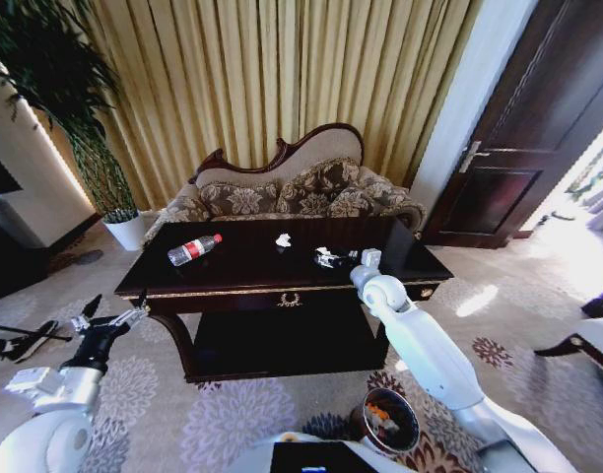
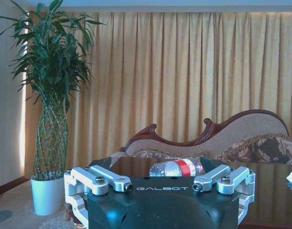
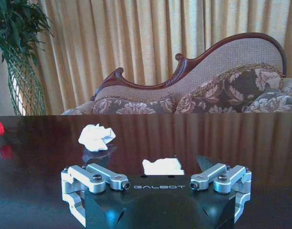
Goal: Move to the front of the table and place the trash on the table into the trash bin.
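- Your right tool (image 1: 367, 259) hangs low over the table (image 1: 252, 266), fingers spread and empty, apparently lined up on the white scrap (image 1: 331, 258) just ahead of it.
- Beyond it sits the other crumpled white scrap (image 3: 96, 137); the bottle (image 1: 193, 249) lies farther off toward your left tool (image 1: 114, 320).
- That tool waits open and empty off the table's corner.
- The trash bin (image 1: 388, 419) stands on the floor behind your right tool, beside the arm, handy for drops.

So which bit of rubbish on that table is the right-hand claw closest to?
The white scrap, right by the right gripper. The other crumpled white scrap lies farther back, and the bottle is far off to the left.
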Motion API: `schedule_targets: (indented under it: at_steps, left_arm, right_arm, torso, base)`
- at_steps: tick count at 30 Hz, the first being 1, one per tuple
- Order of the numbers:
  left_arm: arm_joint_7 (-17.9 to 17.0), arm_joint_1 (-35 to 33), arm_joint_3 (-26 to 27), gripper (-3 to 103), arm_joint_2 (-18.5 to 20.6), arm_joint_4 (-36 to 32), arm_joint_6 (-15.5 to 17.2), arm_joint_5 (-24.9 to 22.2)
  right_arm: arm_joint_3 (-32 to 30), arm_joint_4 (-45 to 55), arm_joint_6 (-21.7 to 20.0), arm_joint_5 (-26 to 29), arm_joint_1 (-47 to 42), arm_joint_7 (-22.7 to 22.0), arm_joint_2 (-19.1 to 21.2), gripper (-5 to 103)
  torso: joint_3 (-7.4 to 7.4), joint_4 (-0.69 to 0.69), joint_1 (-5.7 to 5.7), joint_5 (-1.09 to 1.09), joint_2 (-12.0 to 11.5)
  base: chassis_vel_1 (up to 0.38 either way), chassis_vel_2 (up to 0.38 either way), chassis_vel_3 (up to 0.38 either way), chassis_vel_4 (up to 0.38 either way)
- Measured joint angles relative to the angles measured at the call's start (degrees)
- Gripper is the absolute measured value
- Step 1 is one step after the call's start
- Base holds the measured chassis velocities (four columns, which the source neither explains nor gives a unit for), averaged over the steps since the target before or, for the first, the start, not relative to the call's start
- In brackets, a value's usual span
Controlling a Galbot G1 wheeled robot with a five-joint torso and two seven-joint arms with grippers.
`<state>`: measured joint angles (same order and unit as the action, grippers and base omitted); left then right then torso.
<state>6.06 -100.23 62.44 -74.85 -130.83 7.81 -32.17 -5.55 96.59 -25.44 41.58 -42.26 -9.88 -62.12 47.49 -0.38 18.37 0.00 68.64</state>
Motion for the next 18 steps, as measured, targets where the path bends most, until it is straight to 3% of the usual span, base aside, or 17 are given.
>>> schedule_targets:
  at_steps: [18]
  left_arm:
    - [0.0,-0.6,0.3,100,-0.3,-0.6,0.0,0.4]
  right_arm:
    - [2.9,-8.7,1.5,-4.1,4.4,2.6,-1.2,100]
  torso:
    - [0.0,0.0,0.0,0.0,0.0]
  base:
    - [0.0,0.0,0.0,0.0]
